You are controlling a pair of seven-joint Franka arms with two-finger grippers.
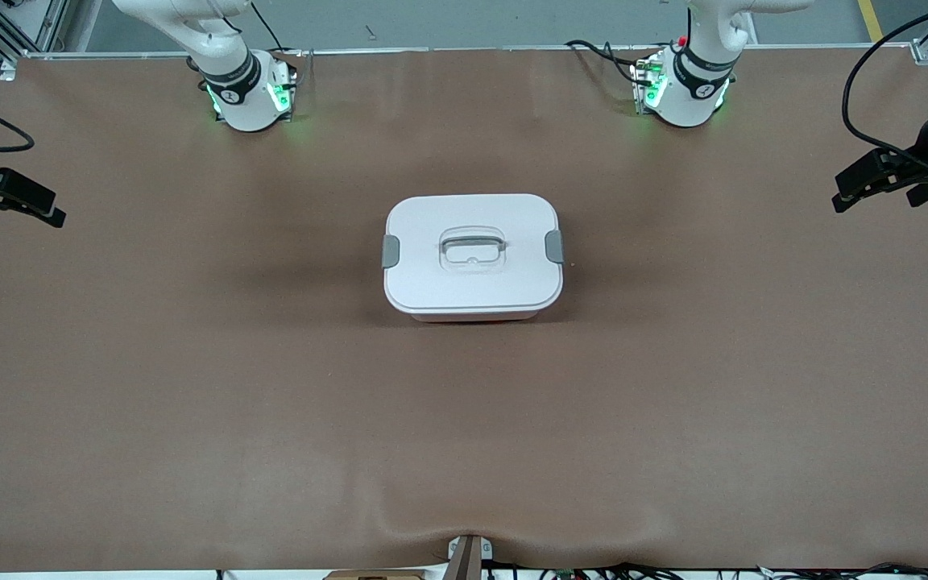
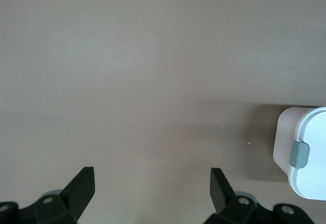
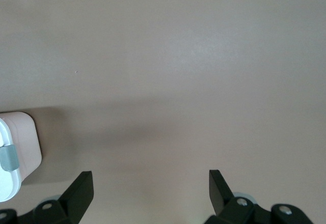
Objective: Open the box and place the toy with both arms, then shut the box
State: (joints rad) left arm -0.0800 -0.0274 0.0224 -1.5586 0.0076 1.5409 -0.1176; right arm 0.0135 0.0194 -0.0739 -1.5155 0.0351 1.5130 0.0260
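Note:
The box (image 1: 473,256) stands in the middle of the table with its white lid down and a grey clip (image 1: 554,246) at each end; a strip of pink body shows under the lid. The toy is out of view. My left gripper (image 1: 841,193) hangs over the left arm's end of the table, well apart from the box. In the left wrist view it (image 2: 152,180) is open over bare table, with a corner of the box (image 2: 305,158) at the edge. My right gripper (image 1: 49,209) hangs over the right arm's end, open (image 3: 151,183), and the box (image 3: 20,142) is off to one side.
The brown table cover (image 1: 271,403) stretches all round the box. The two arm bases (image 1: 250,93) (image 1: 685,89) glow green along the table edge farthest from the front camera. Cables trail at both ends of the table.

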